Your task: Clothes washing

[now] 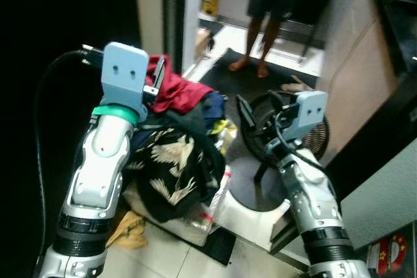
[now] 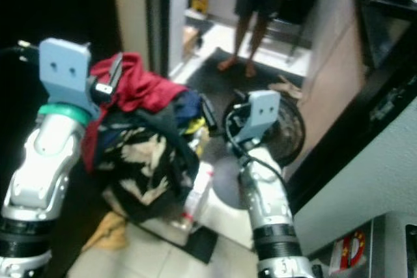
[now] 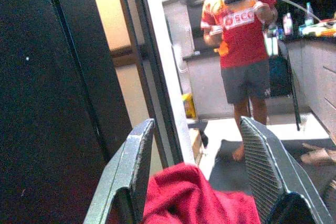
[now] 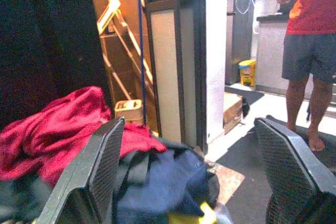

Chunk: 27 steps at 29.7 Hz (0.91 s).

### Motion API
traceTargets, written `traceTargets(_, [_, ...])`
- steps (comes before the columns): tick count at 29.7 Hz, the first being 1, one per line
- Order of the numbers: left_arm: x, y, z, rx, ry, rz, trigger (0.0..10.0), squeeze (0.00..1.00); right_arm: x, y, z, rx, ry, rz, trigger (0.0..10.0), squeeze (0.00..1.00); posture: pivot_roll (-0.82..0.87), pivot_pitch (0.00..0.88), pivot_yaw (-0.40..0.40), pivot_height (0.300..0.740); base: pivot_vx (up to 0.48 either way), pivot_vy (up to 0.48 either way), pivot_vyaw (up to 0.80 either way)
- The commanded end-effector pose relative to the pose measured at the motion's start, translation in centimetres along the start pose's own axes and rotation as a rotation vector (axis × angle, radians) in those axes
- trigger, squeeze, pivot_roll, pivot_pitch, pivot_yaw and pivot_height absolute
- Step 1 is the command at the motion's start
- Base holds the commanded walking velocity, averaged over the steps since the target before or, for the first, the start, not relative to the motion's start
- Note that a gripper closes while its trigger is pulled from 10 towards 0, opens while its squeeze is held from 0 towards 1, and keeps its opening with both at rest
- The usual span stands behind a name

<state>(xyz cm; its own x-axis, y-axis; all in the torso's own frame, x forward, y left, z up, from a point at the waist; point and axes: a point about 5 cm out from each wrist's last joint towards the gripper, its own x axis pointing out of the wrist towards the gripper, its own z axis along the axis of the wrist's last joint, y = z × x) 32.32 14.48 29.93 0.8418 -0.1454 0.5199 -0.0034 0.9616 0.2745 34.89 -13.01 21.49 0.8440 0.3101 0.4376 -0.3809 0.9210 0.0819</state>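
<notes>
While the heaped pile of dark and patterned clothes (image 1: 172, 161) sits centre-left, the left pincer (image 1: 155, 77), spread wide, hovers over its crumpled red garment (image 1: 179, 89), seemingly to grab; the right pincer (image 1: 244, 116) also gapes.

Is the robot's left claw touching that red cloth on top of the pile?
Cannot tell. In the left wrist view the red cloth sits between the open fingers of the left gripper, but no plain contact or gap shows.
</notes>
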Motion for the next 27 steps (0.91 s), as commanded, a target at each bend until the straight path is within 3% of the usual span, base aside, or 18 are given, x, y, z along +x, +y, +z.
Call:
traceTargets(1, [-0.2,0.0,-0.4,0.0,0.016,0.0,10.0,0.0,-0.1,0.3,-0.3,0.006,0.01,0.008,10.0,0.0,0.07,0.052,-0.022,0.74,0.412,0.0,0.0])
traceTargets(13, [-0.1,0.1,-0.7,0.013,0.042,0.007,10.0,0.0,-0.1,0.4,-0.4,0.001,0.012,0.015,10.0,0.0,0.07,0.052,-0.022,0.74,0.362,0.0,0.0])
traceTargets(16, [-0.2,-0.1,-0.9,0.015,0.058,-0.002,10.0,0.0,-0.1,0.4,-0.4,0.001,0.012,0.018,10.0,0.0,0.07,0.054,-0.021,0.74,0.0,0.0,0.0])
traceTargets(18, [-0.6,-1.1,-2.2,0.023,0.141,-0.103,10.0,0.0,-0.1,0.5,-0.4,0.003,0.015,0.021,10.0,0.0,0.07,0.054,-0.021,0.74,0.0,0.0,0.0])
traceTargets(19, [-0.6,-1.1,-2.2,0.023,0.141,-0.103,10.0,0.0,-0.1,0.5,-0.4,0.003,0.015,0.021,10.0,0.0,0.07,0.054,-0.021,0.74,0.0,0.0,0.0])
traceTargets(20, [-1.2,-2.0,-3.5,0.036,0.229,-0.179,10.0,0.0,-0.2,0.5,-0.5,0.004,0.017,0.021,10.0,0.0,0.07,0.053,-0.022,0.74,0.0,0.0,0.0])
traceTargets(21, [-1.2,-2.0,-3.5,0.036,0.229,-0.179,10.0,0.0,-0.2,0.5,-0.5,0.004,0.017,0.021,10.0,0.0,0.07,0.053,-0.022,0.74,0.0,0.0,0.0])
traceTargets(24, [-4.5,-4.0,-7.1,-0.012,0.495,-0.374,10.0,0.0,-0.3,0.5,-0.7,0.002,0.024,0.021,10.0,0.0,0.07,0.054,-0.021,0.74,0.0,0.0,0.0])
traceTargets(26, [-4.5,-4.0,-7.1,-0.012,0.495,-0.374,10.0,0.0,-0.3,0.5,-0.7,0.002,0.024,0.021,10.0,0.0,0.07,0.054,-0.021,0.74,0.0,0.0,0.0])
traceTargets(27, [-4.9,-4.2,-7.5,-0.061,0.543,-0.372,10.0,0.0,-0.3,0.4,-0.8,0.0,0.027,0.02,10.0,0.0,0.07,0.053,-0.021,0.74,0.0,0.0,0.0])
